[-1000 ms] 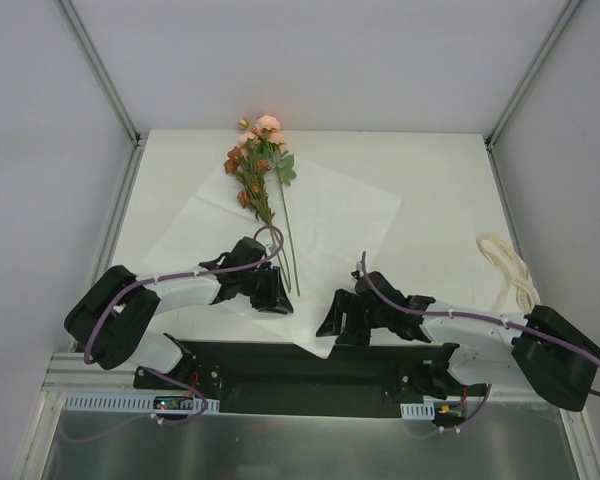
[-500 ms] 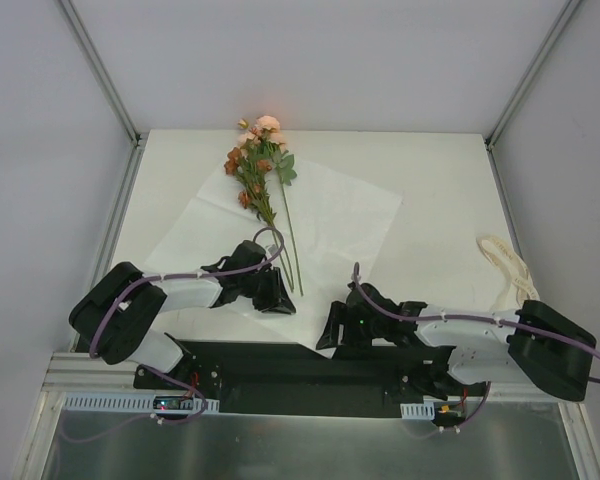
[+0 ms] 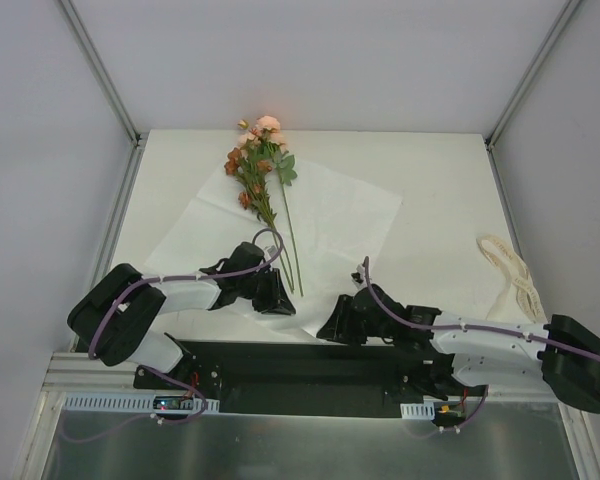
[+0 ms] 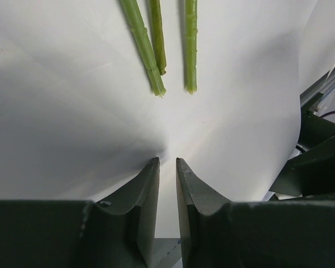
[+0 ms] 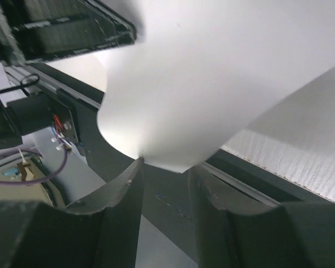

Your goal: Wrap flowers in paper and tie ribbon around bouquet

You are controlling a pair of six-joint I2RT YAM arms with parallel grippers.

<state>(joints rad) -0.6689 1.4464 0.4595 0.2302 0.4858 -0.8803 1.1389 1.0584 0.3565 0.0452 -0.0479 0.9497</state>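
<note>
Two end effectors: left [image 4: 167,161] is nearly shut over the paper [image 4: 72,111] near the flowers [image 4: 147,56], right [image 5: 167,166] straddles its corner, half-open.

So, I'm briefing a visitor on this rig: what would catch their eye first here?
The flowers stand out first, pink and orange blooms at the table's far middle, stems lying on the white paper. Next come the left gripper nearly shut over that paper just short of the stem ends, and the right gripper, open around its curled near corner.

From my station I count one bunch of flowers [image 3: 258,165], one sheet of paper [image 3: 335,215] and one ribbon [image 3: 513,272] on the counter [image 3: 435,165].
</note>
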